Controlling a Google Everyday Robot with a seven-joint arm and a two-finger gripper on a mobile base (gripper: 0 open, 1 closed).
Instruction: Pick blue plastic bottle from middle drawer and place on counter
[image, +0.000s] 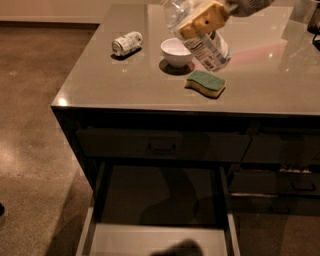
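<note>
1. The tool (201, 21) hangs just above and right of the white bowl (177, 51). Its yellowish fingers (207, 15) are pinched tight across the blue plastic bottle (210, 48).
2. The bottle sits in that grip at a slant. Its labelled end points down to the right of the bowl, and its other end runs up past the top of my view. From here it crosses the bowl's right rim, and I cannot tell whether it touches anything below.
3. The bowl stands upright on the glossy counter (125, 82).
4. A crushed can (126, 43) lies on its side to the left of the bowl, apart from it.
5. A sponge (206, 83), green on top and yellow beneath, lies flat just in front of the bowl and to its right, not touching it.
6. Far below the bowl, under the counter's front edge, is a closed dark drawer front (161, 146) with a bar handle.
7. Lower again, the middle drawer (150, 239) is pulled out towards me, showing its pale inner floor between dark sides.
</note>
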